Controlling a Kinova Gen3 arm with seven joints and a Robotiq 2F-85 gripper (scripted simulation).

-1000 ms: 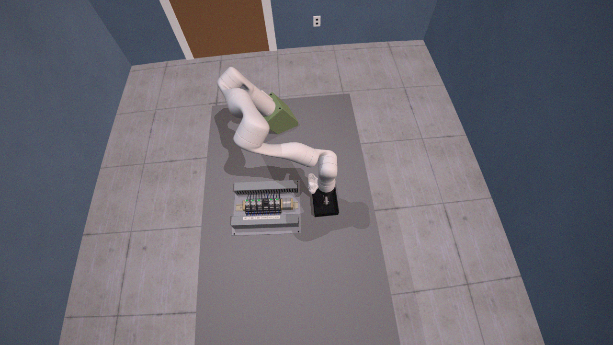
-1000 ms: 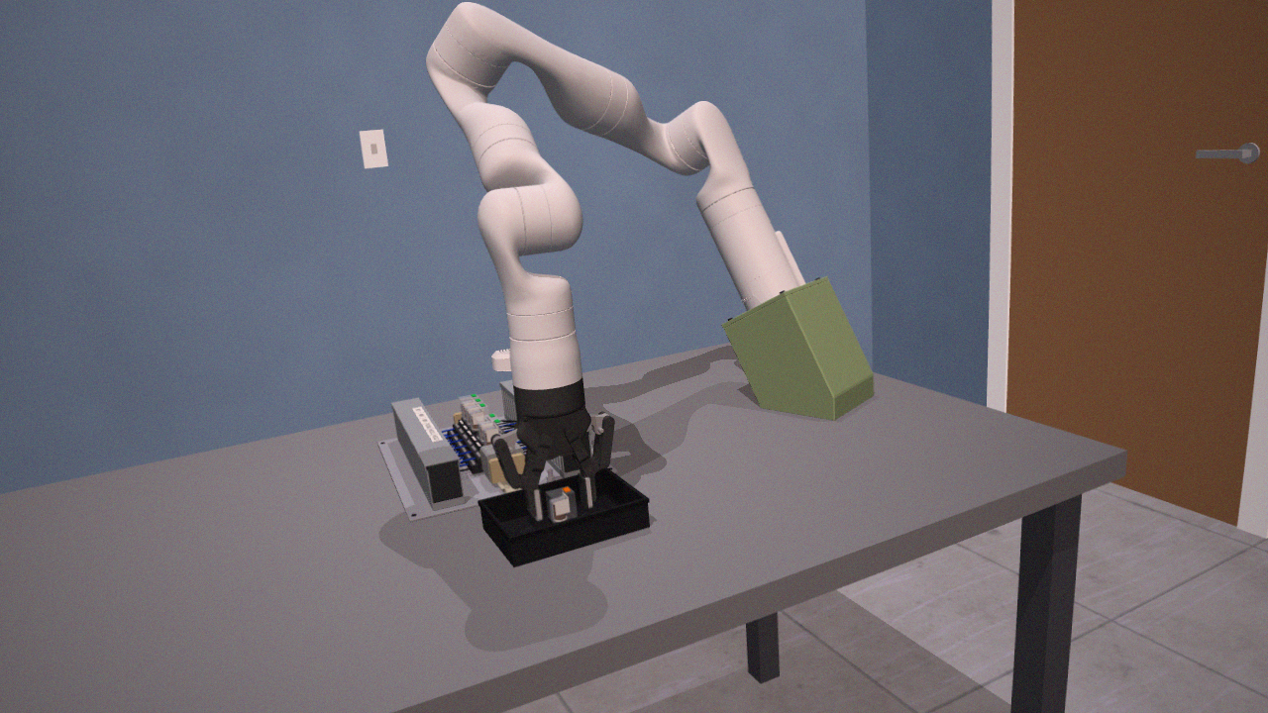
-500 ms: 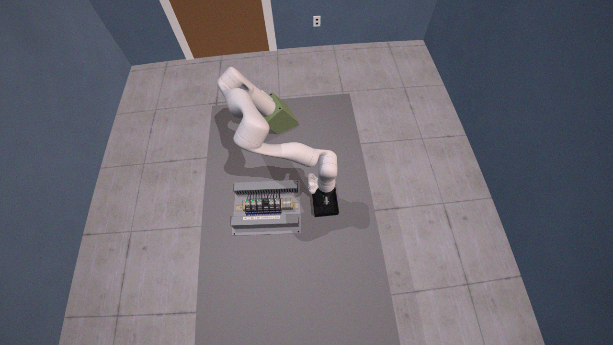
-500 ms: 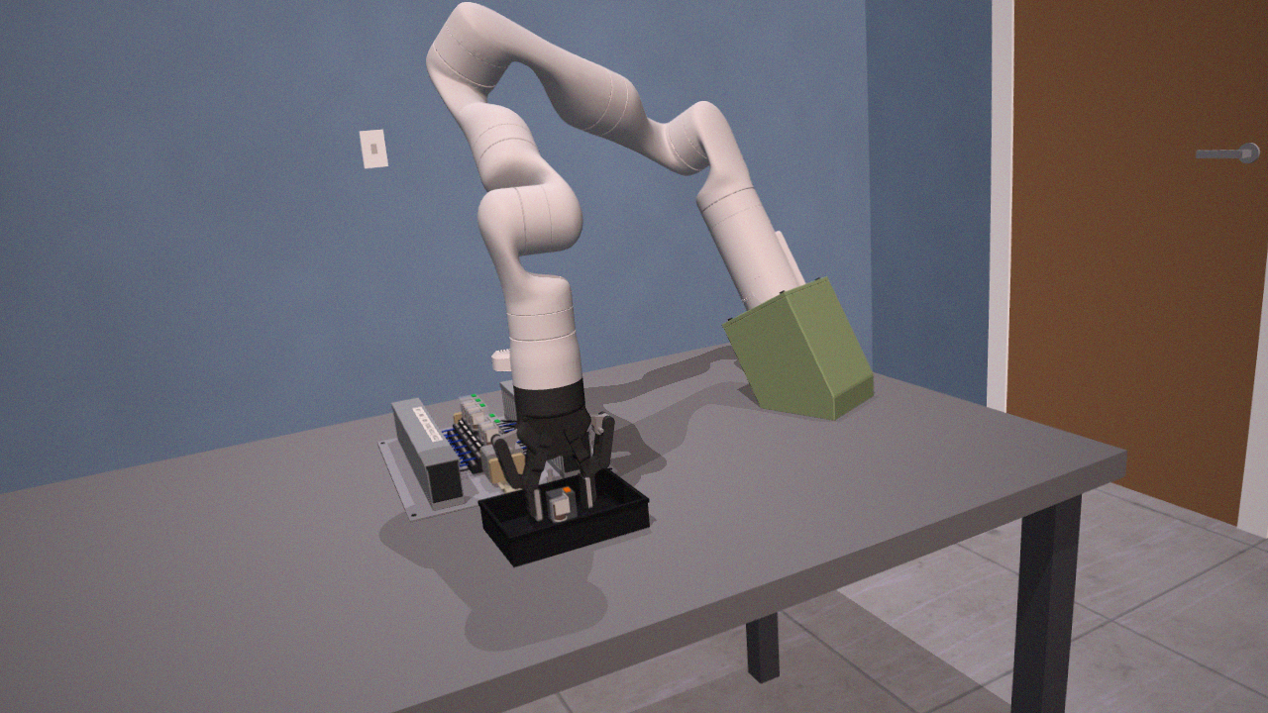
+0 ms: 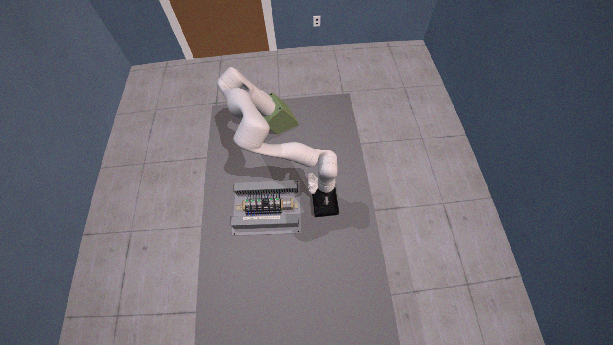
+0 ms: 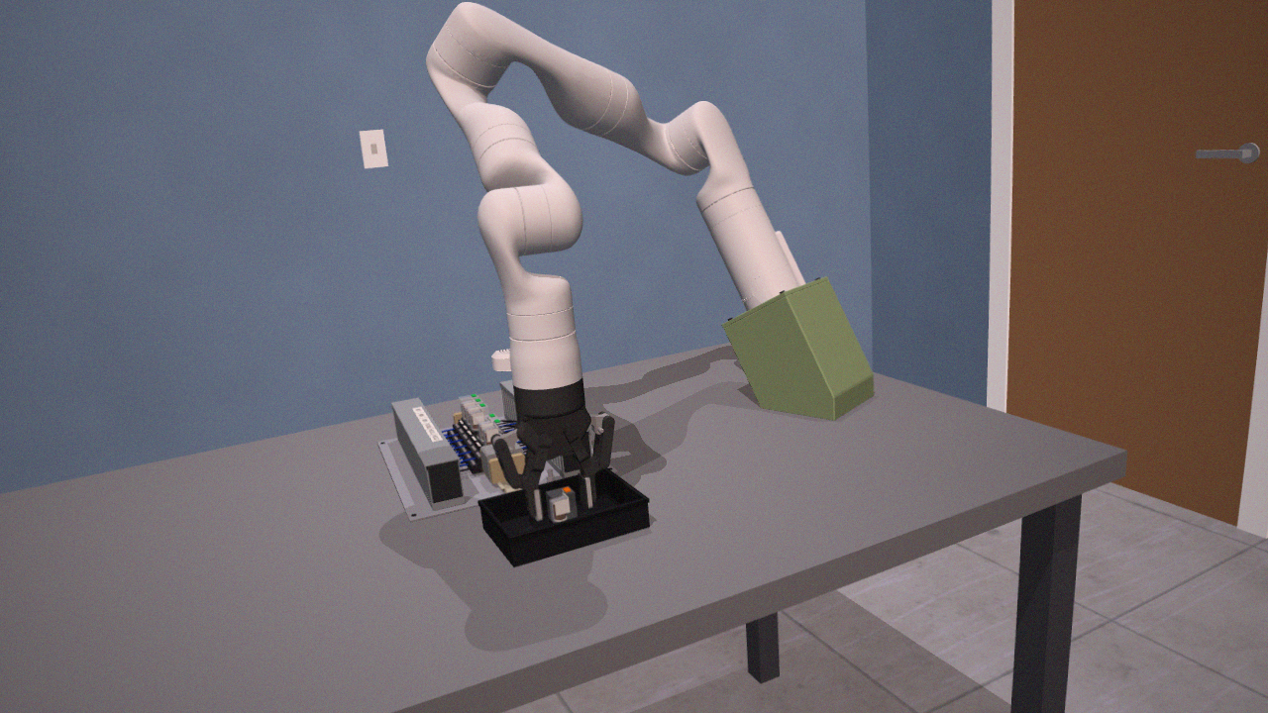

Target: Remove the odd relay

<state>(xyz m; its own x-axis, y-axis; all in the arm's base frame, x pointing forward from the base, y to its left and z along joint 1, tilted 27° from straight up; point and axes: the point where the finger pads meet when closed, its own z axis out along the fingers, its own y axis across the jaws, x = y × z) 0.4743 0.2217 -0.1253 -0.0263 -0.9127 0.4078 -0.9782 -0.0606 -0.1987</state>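
Observation:
The relay panel (image 5: 265, 208) lies flat on the grey table, with a row of green-buttoned relays (image 5: 262, 205) and one dark empty slot in the row; it also shows in the side view (image 6: 443, 439). The black parts tray (image 5: 322, 203) sits just right of the panel. A grey relay with an orange button (image 6: 561, 501) stands inside the tray (image 6: 566, 521). My gripper (image 6: 560, 500) reaches down into the tray, its fingers open on either side of the relay and apart from it. From above, the wrist hides the gripper; only the relay shows.
The arm's green base block (image 5: 280, 113) stands at the far end of the table, also in the side view (image 6: 797, 358). A brown door (image 6: 1143, 239) and blue walls surround the table.

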